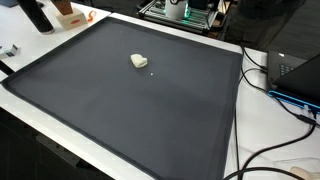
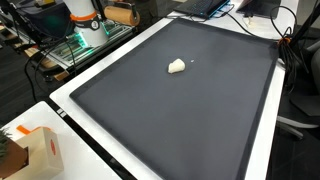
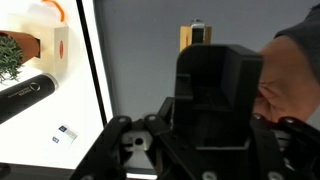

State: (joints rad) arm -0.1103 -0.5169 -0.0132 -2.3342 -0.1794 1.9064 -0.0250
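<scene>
Where the dark mat (image 1: 120, 110) covers most of the white desk (image 1: 262, 110), in an exterior view a small pale lump (image 1: 139, 61) lies alone on the mat, toward its far side and well apart from every edge. A tiny speck (image 1: 151, 71) sits just beside it. Cables (image 1: 275, 150) trail over the bare strip of desk near a dark device (image 1: 292, 70). The tool does not show here.

In an exterior view the pale lump (image 2: 177, 67) rests on the mat, and an orange-and-white box (image 2: 40, 150) stands on the white desk at the near corner, off the mat.

In the wrist view the tool (image 3: 200, 140) fills the lower half as a black block (its housing hides the fingertips), so I cannot tell whether it is spread or closed, and a black object is seen in it. Beyond it lies grey mat; a small tan block (image 3: 195, 38) is up by the tool, at the end of the black object. On the desk beside the mat are the orange-and-white box, a green plant (image 3: 12, 55), a black cylinder (image 3: 25, 95) and a small tag (image 3: 65, 133). The pale lump is out of this view.
</scene>
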